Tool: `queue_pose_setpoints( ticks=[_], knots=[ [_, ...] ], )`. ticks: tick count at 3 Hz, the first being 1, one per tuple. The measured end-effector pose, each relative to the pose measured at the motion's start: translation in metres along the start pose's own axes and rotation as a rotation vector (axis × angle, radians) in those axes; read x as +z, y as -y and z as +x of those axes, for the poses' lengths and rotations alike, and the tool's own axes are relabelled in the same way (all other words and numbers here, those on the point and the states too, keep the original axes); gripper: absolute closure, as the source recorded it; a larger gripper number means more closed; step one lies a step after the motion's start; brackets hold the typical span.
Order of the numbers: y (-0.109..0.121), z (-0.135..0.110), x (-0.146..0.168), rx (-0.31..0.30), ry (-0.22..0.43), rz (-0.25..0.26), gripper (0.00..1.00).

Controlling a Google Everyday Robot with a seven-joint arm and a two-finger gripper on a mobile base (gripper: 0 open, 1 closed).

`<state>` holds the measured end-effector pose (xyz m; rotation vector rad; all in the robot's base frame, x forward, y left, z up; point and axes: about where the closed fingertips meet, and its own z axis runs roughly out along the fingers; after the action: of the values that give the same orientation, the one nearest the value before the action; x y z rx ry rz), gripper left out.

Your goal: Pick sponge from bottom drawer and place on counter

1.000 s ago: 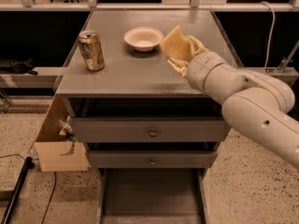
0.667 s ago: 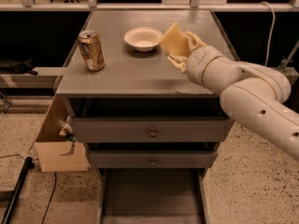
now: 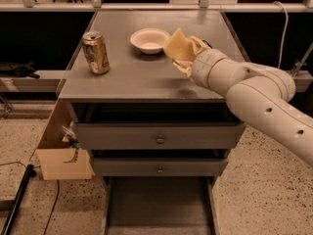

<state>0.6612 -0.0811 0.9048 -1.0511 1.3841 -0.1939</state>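
The pale-yellow sponge (image 3: 177, 45) is held tilted in the air just above the right middle of the grey counter (image 3: 132, 80), next to the white bowl. My gripper (image 3: 188, 55) is shut on the sponge, its yellowish fingers (image 3: 197, 45) wrapped at the sponge's right and lower side. The white arm reaches in from the lower right. The bottom drawer (image 3: 159, 202) is pulled open below, and the part of its grey floor in view is bare.
A soda can (image 3: 96, 52) stands on the counter's left side. A white bowl (image 3: 149, 39) sits at the counter's back middle. Two upper drawers with round knobs (image 3: 160, 140) are shut. A cardboard box (image 3: 61, 153) stands left of the cabinet.
The gripper with the sponge has shifted slightly left towards the bowl, staying above the counter. The can and the bowl have not moved.
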Motion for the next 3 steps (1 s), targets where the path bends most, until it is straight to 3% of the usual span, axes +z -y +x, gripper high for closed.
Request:
queue_pose_setpoints(
  ticks=[1, 2, 3],
  knots=[
    [-0.0161, 0.0109, 0.0010, 0.021, -0.013, -0.035, 1.00],
    [-0.0166, 0.0111, 0.0011, 0.022, -0.013, -0.037, 0.82],
    [-0.0166, 0.0111, 0.0011, 0.022, -0.013, -0.037, 0.57]
  ],
)
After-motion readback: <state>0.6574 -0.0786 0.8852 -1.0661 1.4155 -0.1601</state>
